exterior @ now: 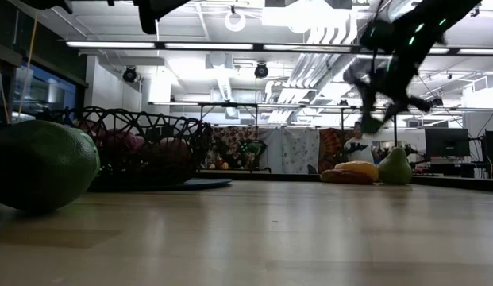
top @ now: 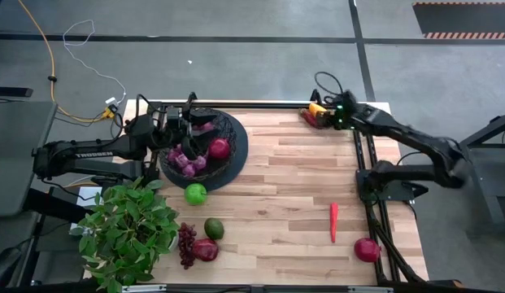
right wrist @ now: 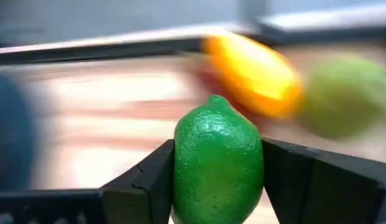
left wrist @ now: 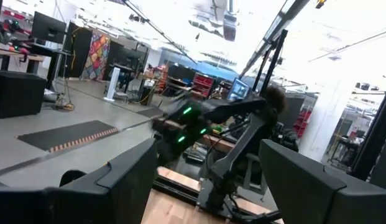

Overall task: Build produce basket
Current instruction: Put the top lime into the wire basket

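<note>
The black wire-mesh basket (top: 205, 148) stands at the table's far left and holds purple grapes (top: 188, 163) and a red pomegranate (top: 219, 148). It also shows in the low view (exterior: 143, 147). My left gripper (top: 189, 137) hangs open and empty over the basket, its fingers wide apart in the left wrist view (left wrist: 208, 180). My right gripper (top: 328, 114) is at the table's far right corner, shut on a small green lime-like fruit (right wrist: 219, 167). A yellow-orange pepper (exterior: 353, 171) and a green pear-like fruit (exterior: 395, 166) lie on the table just under it. My right gripper pinches the green fruit by its two opposite sides (right wrist: 180, 171) between its two fingers (right wrist: 149, 180). The fruit's pointed tip (right wrist: 216, 99) sticks out past the fingers. In the low view the fruit (exterior: 371, 125) hangs lifted clear of the table, with the arm coming down from above.
On the near left lie a green apple (top: 195, 194), an avocado (top: 214, 229), a dark grape bunch (top: 186, 244) and a pomegranate (top: 206, 249), beside a leafy potted plant (top: 128, 232). A red chili (top: 334, 221) and another pomegranate (top: 367, 249) lie near right. The middle of the table is bare wood.
</note>
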Available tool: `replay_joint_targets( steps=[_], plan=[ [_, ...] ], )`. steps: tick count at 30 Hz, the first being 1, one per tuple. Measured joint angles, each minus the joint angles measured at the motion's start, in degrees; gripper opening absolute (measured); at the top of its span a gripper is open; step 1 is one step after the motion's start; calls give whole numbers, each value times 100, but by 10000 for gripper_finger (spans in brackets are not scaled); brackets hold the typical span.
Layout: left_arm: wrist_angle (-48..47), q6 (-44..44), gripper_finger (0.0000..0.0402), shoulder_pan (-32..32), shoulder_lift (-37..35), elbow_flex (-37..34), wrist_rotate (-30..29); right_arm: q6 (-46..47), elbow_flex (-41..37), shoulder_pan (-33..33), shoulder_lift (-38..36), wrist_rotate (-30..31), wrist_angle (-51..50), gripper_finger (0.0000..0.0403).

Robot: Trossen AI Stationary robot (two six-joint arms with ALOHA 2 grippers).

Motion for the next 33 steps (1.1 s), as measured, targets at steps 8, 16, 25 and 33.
replay_joint_targets(
  steps=[8, 16, 25, 33],
  plan=[
    [245, -44, 271, 0, 2, 0, -2, -1188, 0, 1014, -1701, -1451, 1894, 177],
    [257, -286, 271, -1, 2, 0, 0, -2849, 2, 2246, -1978, -1525, 2955, 177],
    [256, -363, 271, -2, 2, 0, 146, -3098, 1, 2674, -1970, -1141, 2967, 177],
    [256, -363, 271, -2, 2, 0, 147, -3098, 2, 2674, -1970, -1140, 3039, 177]
  ],
)
